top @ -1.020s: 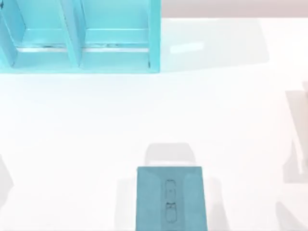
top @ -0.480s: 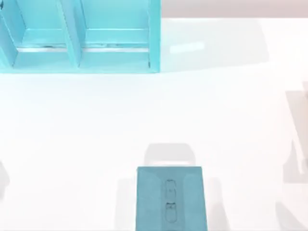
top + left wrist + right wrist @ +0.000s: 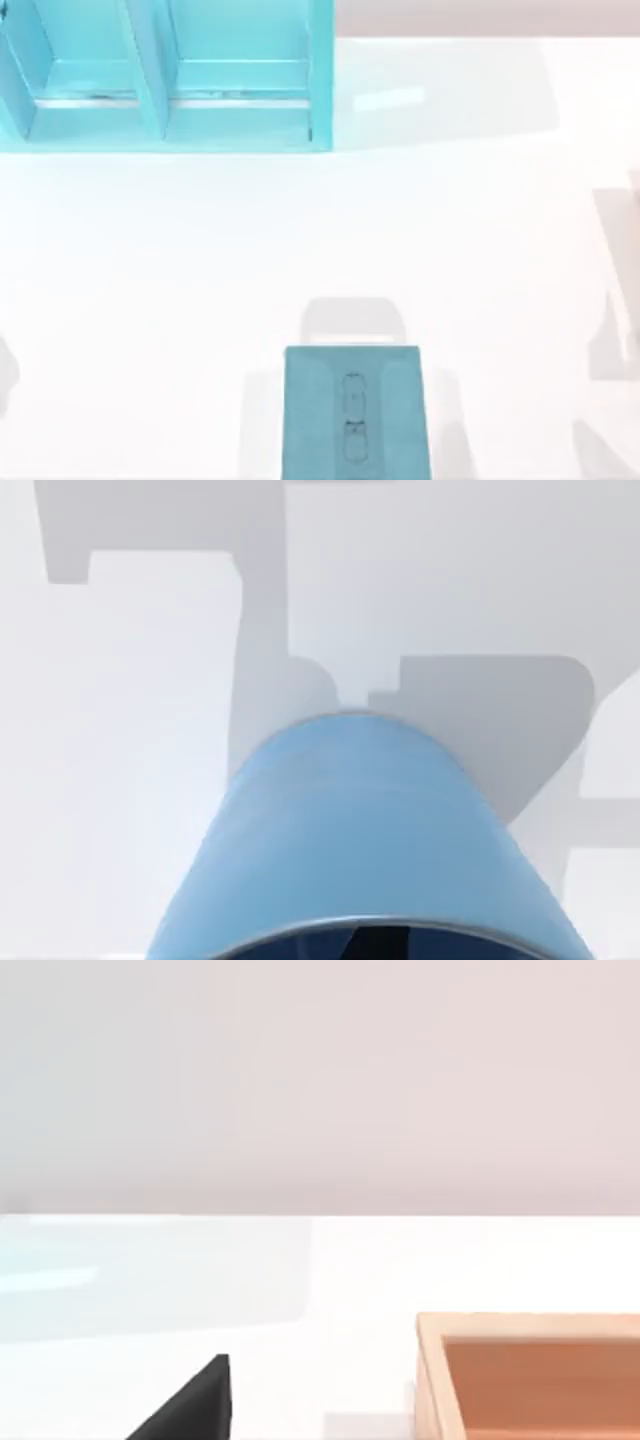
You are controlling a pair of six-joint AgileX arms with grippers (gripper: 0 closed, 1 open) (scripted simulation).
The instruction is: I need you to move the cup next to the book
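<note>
The cup (image 3: 350, 830) is plain blue and lies very close under the left wrist camera, its round rim nearest the lens and its far end towards the white table. A dark sliver shows just inside the rim. My left gripper is off the top view's left edge, at the cup. The book (image 3: 355, 412) is a flat teal slab with dark outlined marks, lying at the table's front centre. A black part of my right gripper (image 3: 190, 1405) shows in the right wrist view, off to the table's right side.
A large light-blue shelf unit (image 3: 165, 75) with compartments stands at the back left. A wooden box (image 3: 530, 1375) sits near my right gripper. White tabletop stretches between the shelf unit and the book.
The faint shadow at the top view's left edge has shrunk slightly. The book and shelf unit have not moved.
</note>
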